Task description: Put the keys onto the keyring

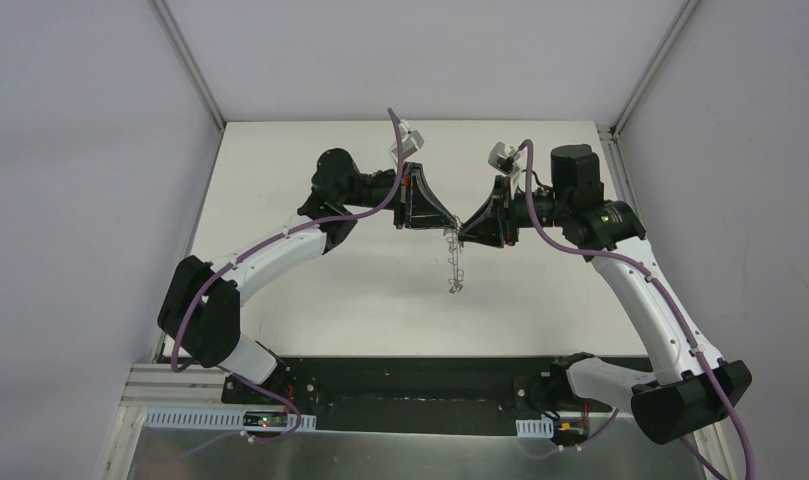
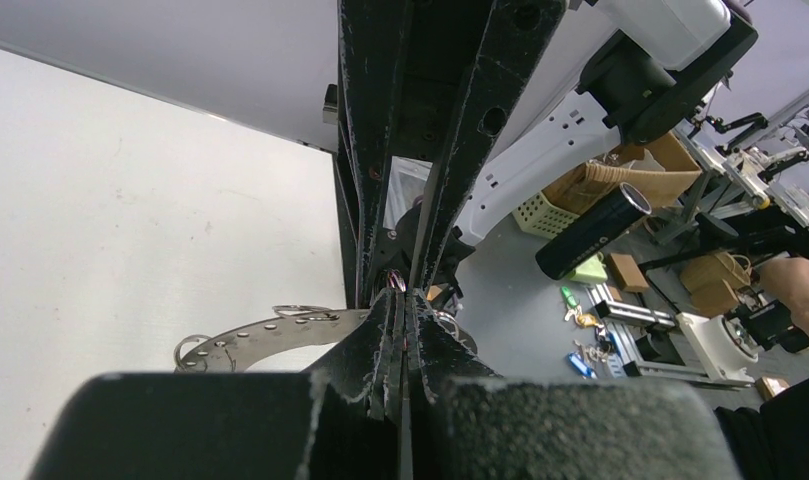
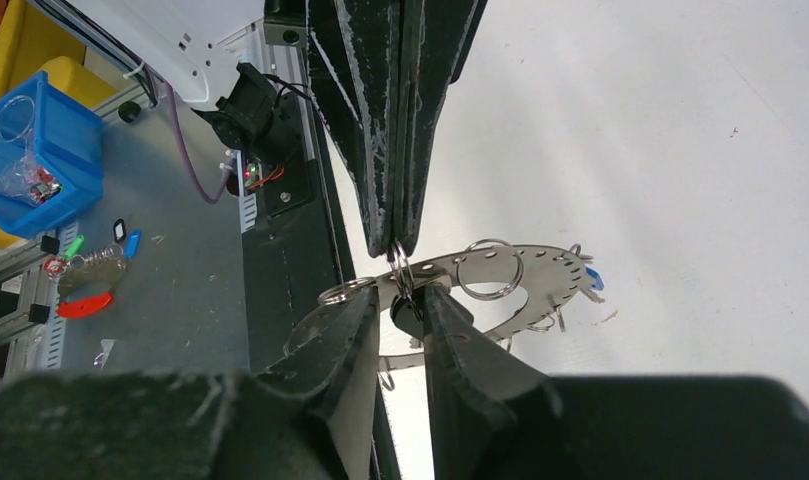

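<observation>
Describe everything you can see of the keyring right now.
The keyring is a flat grey metal ring, like a wide washer, with small holes near its rim and wire loops threaded through them. It is held off the white table, between the two arms. The left claw is shut on one loop, and the right claw flanks a small dark piece just below it. A blue key head shows at its far edge.

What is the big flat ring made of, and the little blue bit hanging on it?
The keyring looks like metal: it is flat, grey and dully shiny, with small holes punched through it. Its wire loops look like brighter steel wire. The blue bit is probably plastic, going by its solid bright colour, but it is too small to be sure.
</observation>
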You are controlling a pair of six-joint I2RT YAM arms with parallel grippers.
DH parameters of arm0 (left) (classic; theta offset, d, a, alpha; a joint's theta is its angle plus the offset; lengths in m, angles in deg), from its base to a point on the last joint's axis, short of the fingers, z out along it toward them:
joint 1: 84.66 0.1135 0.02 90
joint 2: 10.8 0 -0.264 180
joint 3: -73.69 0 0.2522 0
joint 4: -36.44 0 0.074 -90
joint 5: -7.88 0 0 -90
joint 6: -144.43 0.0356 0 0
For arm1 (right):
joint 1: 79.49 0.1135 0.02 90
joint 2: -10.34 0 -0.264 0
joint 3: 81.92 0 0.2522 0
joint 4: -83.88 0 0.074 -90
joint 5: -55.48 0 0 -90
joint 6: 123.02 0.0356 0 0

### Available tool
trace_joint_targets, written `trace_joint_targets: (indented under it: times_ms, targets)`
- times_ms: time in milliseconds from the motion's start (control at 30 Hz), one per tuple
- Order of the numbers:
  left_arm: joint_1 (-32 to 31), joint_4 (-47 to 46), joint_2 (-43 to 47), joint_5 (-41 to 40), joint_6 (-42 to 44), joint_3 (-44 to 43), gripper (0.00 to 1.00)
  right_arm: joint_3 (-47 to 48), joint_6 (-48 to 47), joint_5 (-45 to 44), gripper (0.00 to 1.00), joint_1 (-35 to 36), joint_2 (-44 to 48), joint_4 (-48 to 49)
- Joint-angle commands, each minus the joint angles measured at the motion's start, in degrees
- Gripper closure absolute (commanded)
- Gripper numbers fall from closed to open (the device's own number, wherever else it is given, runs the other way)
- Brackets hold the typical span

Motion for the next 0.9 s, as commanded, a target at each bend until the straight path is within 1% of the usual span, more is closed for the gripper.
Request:
trace_joint_targets:
  times_ms: [0, 467, 533, 633, 767, 867]
  targets:
    - [0.53, -3.94, 0.24, -0.23, -0.42, -0.88, 1.0, 2.13, 0.67, 1.77, 0.77, -0.05, 0.19, 2.03]
    - [0.52, -4.6, -0.29, 0.42, -0.72, -0.23, 1.0, 2.91, 1.59, 1.51, 0.81, 0.55, -1.47, 3.64]
    - [0.53, -4.75, -0.29, 0.51, -0.7, -0.19, 1.0, 2.97, 1.59, 1.74, 0.84, 0.8, -1.65, 3.63]
    - [0.53, -4.78, -0.37, 0.85, -0.74, -0.1, 1.0, 3.25, 1.53, 2.14, 0.93, 0.93, -1.91, 3.62]
    - [0.53, -4.78, -0.55, 1.27, -0.25, -0.07, 1.0, 3.72, 0.32, 2.57, 1.0, 1.04, -1.78, 2.65]
    - [0.53, -4.86, -0.55, 1.6, -0.17, -0.23, 1.0, 4.2, -1.59, 1.73, 1.0, 1.0, -1.3, 0.9]
